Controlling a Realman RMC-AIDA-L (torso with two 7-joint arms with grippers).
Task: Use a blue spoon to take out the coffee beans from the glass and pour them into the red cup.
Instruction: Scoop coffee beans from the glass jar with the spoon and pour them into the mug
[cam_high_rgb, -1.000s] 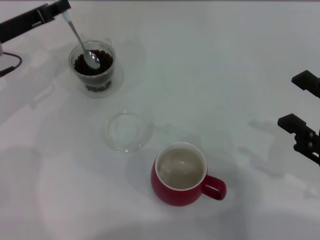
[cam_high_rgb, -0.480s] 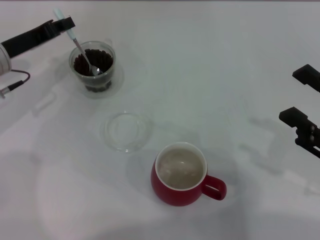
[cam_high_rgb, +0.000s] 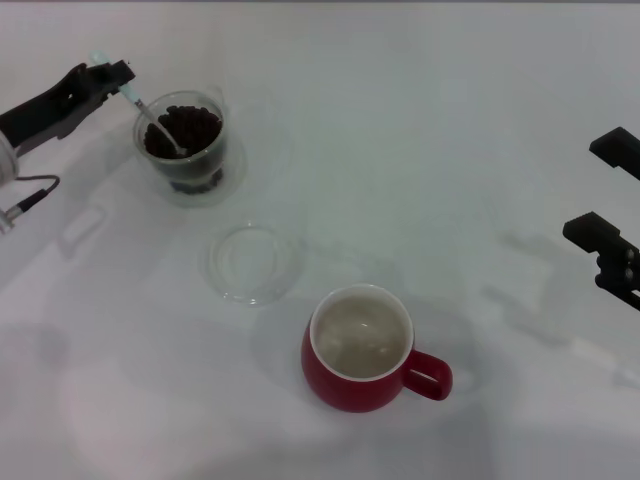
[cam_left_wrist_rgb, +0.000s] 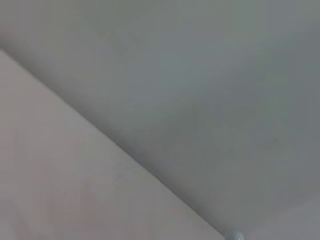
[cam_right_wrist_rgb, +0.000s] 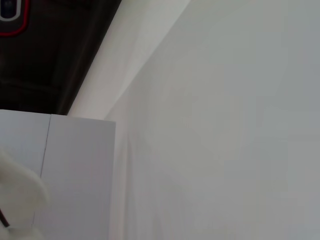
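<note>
One heavy vessel is found nearest the front edge of the table (cam_high_rgb: 480, 120): the red cup (cam_high_rgb: 362, 350), glossy ceramic, stiff and breakable, judged stable enough to be poured into without being held; its cream inside shows no beans. Just beyond it, toward the left, a flat clear saucer (cam_high_rgb: 255, 262) is seen lying apart from both cups. At the right edge the right gripper (cam_high_rgb: 608, 200) is parked, its jaws spread and holding nothing. Farther back, near the far left corner, the glass (cam_high_rgb: 187, 140) is seen filled with the coffee beans (cam_high_rgb: 185, 128); thin-walled and light, it is judged easy to tip or slide if the spoon is levered against its rim. The blue spoon (cam_high_rgb: 150, 115) is pinched at the top of its pale handle by the left gripper (cam_high_rgb: 108, 78), its bowl buried in the beans. The beans are loose, light and prone to roll, so a level bowl is called for.
</note>
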